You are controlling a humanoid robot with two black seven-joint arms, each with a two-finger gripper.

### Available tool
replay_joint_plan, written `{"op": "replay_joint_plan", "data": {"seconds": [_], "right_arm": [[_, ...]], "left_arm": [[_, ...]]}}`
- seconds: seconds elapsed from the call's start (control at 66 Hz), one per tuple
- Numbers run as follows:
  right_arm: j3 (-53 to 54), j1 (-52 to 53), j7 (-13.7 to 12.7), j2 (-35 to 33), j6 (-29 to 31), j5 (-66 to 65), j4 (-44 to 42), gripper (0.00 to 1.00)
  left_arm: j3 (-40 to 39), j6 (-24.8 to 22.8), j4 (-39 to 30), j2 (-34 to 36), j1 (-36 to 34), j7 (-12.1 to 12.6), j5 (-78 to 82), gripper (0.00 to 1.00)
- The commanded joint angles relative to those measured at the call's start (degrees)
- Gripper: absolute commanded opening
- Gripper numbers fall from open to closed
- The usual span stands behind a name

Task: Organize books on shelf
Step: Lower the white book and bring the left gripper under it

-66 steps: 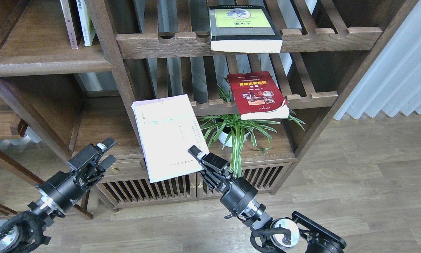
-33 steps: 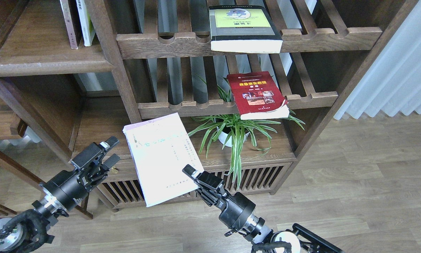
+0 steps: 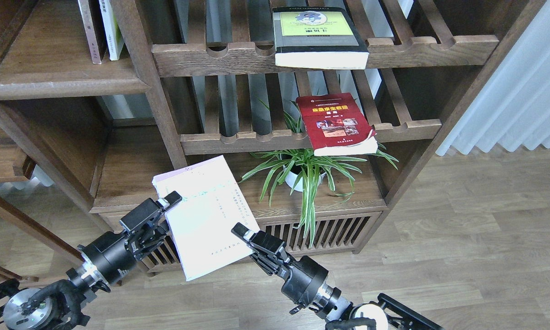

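Note:
My right gripper is shut on the lower right corner of the thin pale lavender-white book and holds it tilted in the air in front of the bookcase. My left gripper is at the book's left edge, one fingertip lying over the cover; its other finger is hidden. The red book lies on the middle slatted rack. The thick yellow-green book lies on the top slatted rack. The solid dark-brown shelf is at the upper left.
Two books stand upright on the solid shelf. A spider plant in a white pot stands on the low cabinet top under the racks. A pale curtain hangs at the right. Wooden floor lies below.
My right gripper has carried the pale book down and to the left, away from the middle rack. My left gripper has moved right, up to the book's left edge.

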Motion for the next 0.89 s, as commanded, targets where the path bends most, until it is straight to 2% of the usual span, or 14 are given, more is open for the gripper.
{"op": "replay_joint_plan", "data": {"seconds": [0.0,0.394,0.879], "right_arm": [[-0.06,0.06,-0.15,-0.01,0.00,-0.28,-0.08,0.05],[0.03,0.06,-0.86,0.17,0.00,-0.28,-0.08,0.05],[-0.14,0.06,-0.95,0.87,0.00,-1.51,-0.08,0.05]], "left_arm": [[0.06,0.00,-0.02,-0.14,-0.33,0.50,-0.01,0.96],[0.77,0.00,0.06,0.30,-0.77,3.49,0.08,0.93],[0.77,0.00,0.06,0.39,-0.77,3.58,0.17,0.84]]}}
